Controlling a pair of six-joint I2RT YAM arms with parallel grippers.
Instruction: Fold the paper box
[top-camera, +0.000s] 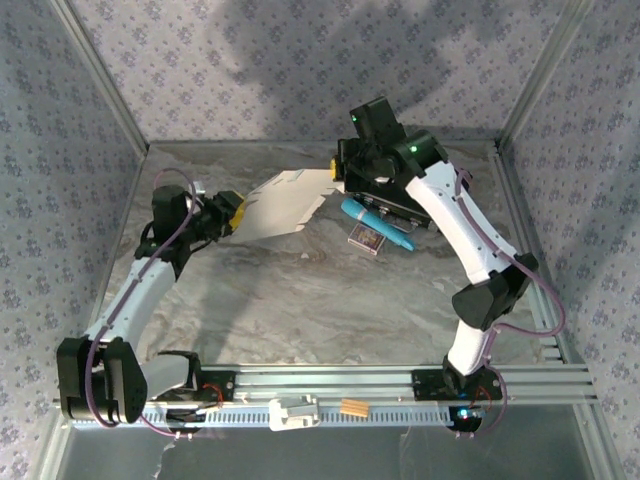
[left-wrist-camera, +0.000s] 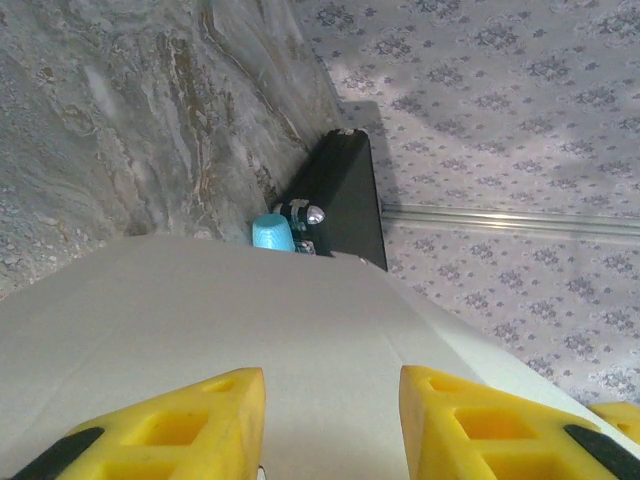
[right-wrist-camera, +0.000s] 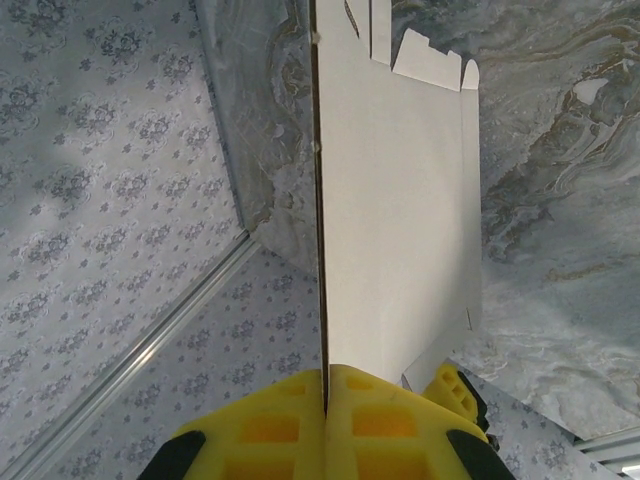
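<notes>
The paper box (top-camera: 283, 208), a flat white die-cut sheet with notched tabs, was pinched at one edge by the right gripper (right-wrist-camera: 326, 398), while the left gripper (left-wrist-camera: 332, 388) had its jaws parted close to the sheet's face.

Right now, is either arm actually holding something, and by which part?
Yes. The right fingers are shut on the paper box, pinching one edge of the white sheet. The left fingers stand apart at its other end, gripping nothing.

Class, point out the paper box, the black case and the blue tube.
paper box (top-camera: 281, 207), top view, middle of the white sheet
black case (left-wrist-camera: 345, 195), left wrist view, its dark face
blue tube (top-camera: 375, 223), top view, mid-barrel
</notes>
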